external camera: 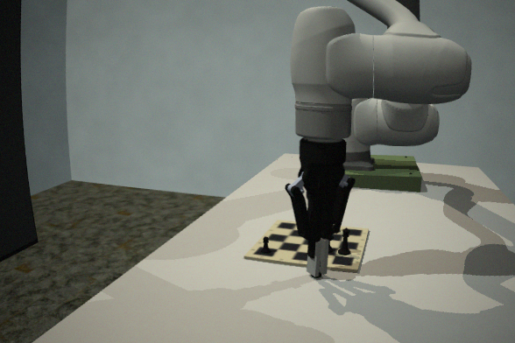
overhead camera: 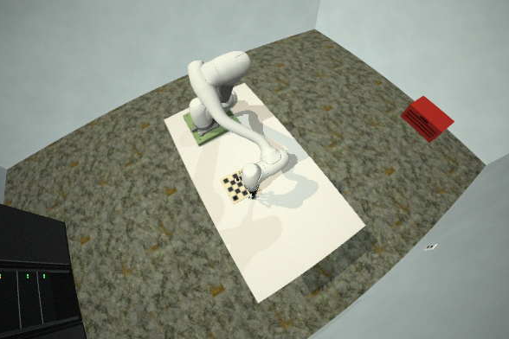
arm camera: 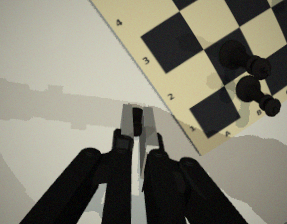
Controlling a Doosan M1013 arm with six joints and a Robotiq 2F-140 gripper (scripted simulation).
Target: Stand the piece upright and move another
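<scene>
My gripper [overhead camera: 253, 195] [external camera: 317, 262] [arm camera: 135, 119] points down beside the board's A edge, off the board, its tips at or just above the table. It is shut on a small black piece, mostly hidden by the fingers; a dark end shows below the tips in the exterior view. The chequered board [overhead camera: 241, 198] [external camera: 285, 260] [arm camera: 129, 45] shows A4 without a piece. E2 is hidden behind the gripper in the exterior view. A taller black piece [external camera: 344, 245] [arm camera: 249, 89] stands on B1. Another black piece [arm camera: 233, 53] stands on B2.
A black pawn [external camera: 265, 246] stands upright on A5 at the board's left corner in the exterior view. Another small black piece shows near the board's far side, its square unclear. The arm's base stands on a green plate [overhead camera: 206, 139] [external camera: 391, 181] beyond the board.
</scene>
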